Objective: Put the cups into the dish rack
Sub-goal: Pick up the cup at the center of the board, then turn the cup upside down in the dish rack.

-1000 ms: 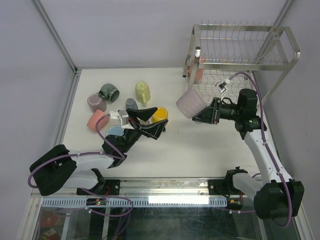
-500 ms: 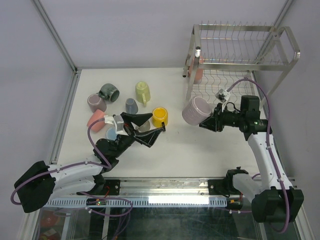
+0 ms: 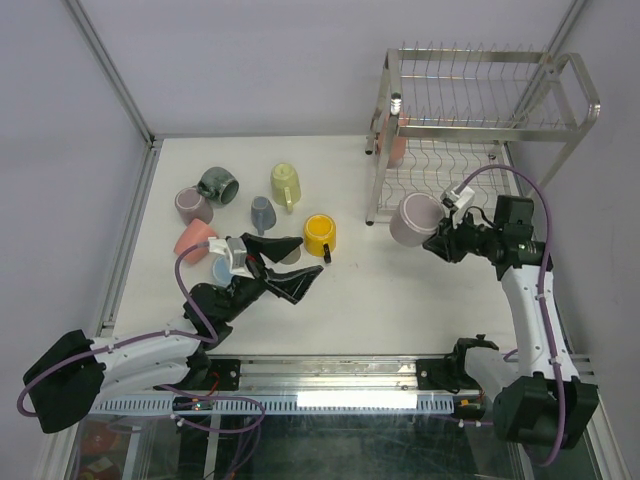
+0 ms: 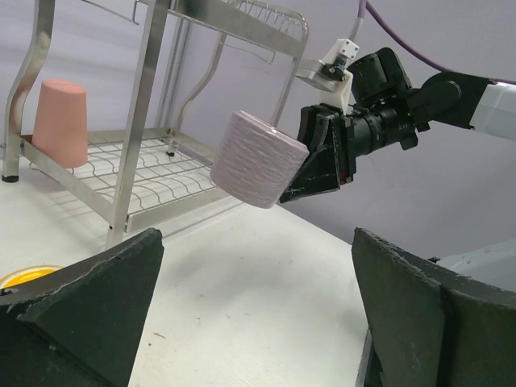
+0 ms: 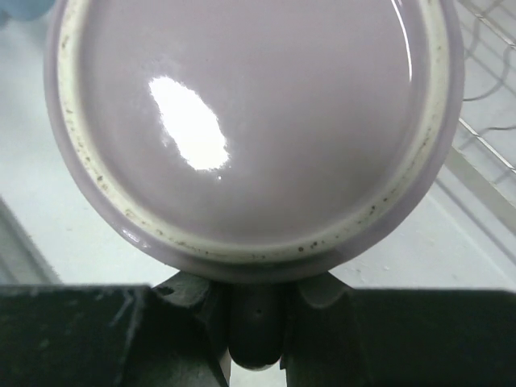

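Gripping mauve cup (image 3: 414,218) by its handle: right gripper (image 3: 437,240) clenched, cup just beside dish rack (image 3: 480,120). Left gripper (image 3: 308,255) spread wide, holding nothing, near yellow cup (image 3: 319,234).

We get bright, even light, soft shadows on the desk (image 3: 400,300); white glare sits in the mauve cup (image 5: 258,129) just beyond the right end effector (image 3: 436,240).
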Robot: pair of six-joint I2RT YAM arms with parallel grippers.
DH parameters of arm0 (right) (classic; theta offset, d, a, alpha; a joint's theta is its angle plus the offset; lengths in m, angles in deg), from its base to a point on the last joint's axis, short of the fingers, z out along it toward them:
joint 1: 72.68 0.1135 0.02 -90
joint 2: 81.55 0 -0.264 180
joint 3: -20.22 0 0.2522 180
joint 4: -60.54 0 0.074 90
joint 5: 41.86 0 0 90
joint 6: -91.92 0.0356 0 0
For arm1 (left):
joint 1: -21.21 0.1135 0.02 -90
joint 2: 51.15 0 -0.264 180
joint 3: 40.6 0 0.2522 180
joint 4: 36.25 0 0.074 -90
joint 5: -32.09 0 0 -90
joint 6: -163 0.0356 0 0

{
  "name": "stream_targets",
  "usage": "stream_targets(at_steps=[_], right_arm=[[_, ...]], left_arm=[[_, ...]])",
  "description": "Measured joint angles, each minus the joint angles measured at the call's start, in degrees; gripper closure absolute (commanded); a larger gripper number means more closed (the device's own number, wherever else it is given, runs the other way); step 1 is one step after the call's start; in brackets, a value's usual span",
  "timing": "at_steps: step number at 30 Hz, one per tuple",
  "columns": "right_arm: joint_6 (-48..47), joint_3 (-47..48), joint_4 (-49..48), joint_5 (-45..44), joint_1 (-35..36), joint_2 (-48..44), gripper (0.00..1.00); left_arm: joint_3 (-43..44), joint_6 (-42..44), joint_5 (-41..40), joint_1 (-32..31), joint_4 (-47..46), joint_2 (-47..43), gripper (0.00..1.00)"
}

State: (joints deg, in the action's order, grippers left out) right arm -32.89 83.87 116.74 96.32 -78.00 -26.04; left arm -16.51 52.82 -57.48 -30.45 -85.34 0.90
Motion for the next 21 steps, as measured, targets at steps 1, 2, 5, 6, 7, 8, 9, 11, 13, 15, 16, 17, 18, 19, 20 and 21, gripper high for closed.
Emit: stream_targets(at_steps=[1, 2, 5, 6, 7, 8, 9, 11, 13, 15, 16, 17, 18, 19, 20, 21], right_arm=[[-0.68, -0.09, -0.57, -1.03, -0.50, 0.00, 1.00], [-1.27, -0.13, -1.18, -2.03, -0.98, 0.07, 1.00], [-2.29, -1.16, -5.03, -4.26, -2.51, 0.48, 1.00], [-2.47, -1.60, -6.43, -4.72, -2.93, 0.79, 1.00], [-2.62, -2.32, -8.55, -5.44, -3.39, 1.31, 1.00], [-2.69, -2.93, -10.23, -6.10, -3.63, 1.73, 1.00], [-2.75, -3.91, -12.83, -7.15, -3.89, 2.34, 1.00], [-2.86, -5.70, -17.14, -9.03, -4.11, 3.21, 1.00], [-2.91, -7.87, -21.94, -10.73, -4.20, 4.07, 1.00], [-2.89, -9.70, -26.51, -12.13, -4.31, 5.42, 1.00], [-2.84, -10.34, -28.48, -12.52, -4.35, 6.10, 1.00], [-2.80, -11.10, -30.88, -13.03, -4.35, 6.93, 1.00], [-2.67, -11.74, -33.22, -13.40, -4.37, 7.76, 1.00], [-2.47, -12.31, -35.47, -13.64, -4.39, 8.61, 1.00], [-2.27, -12.59, -37.18, -13.81, -4.39, 9.33, 1.00], [-2.01, -12.87, -39.34, -14.05, -4.39, 10.29, 1.00]], left_arm=[[-0.04, -0.02, 0.00, 0.00, 0.09, -0.13, 0.01], [-0.11, -0.04, 0.02, 0.00, 0.09, -0.26, 0.01], [-0.52, -0.24, 0.00, 0.00, 0.07, -0.48, 0.01], [-0.68, -0.26, 0.00, 0.00, 0.07, -0.48, 0.01], [-0.87, -0.35, 0.00, 0.00, 0.09, -0.48, 0.01], [-1.01, -0.39, 0.00, 0.00, 0.09, -0.48, 0.01], [-1.16, -0.42, 0.00, 0.00, 0.04, -0.50, 0.01], [-1.49, -0.52, -0.02, 0.00, -0.02, -0.66, 0.01], [-1.73, -0.85, -0.02, 0.00, -0.15, -0.70, 0.01], [-1.86, -1.20, -0.02, 0.00, -0.17, -0.66, 0.01], [-1.86, -1.31, -0.02, 0.00, -0.22, -0.63, 0.01], [-1.86, -1.42, -0.02, 0.00, -0.28, -0.55, 0.01], [-1.86, -1.49, -0.02, 0.00, -0.52, -0.35, 0.01], [-1.86, -1.51, -0.02, 0.00, -0.68, -0.09, 0.01], [-1.86, -1.53, -0.02, 0.00, -0.72, 0.11, 0.01], [-1.86, -1.57, -0.02, 0.00, -0.76, 0.39, 0.01]])
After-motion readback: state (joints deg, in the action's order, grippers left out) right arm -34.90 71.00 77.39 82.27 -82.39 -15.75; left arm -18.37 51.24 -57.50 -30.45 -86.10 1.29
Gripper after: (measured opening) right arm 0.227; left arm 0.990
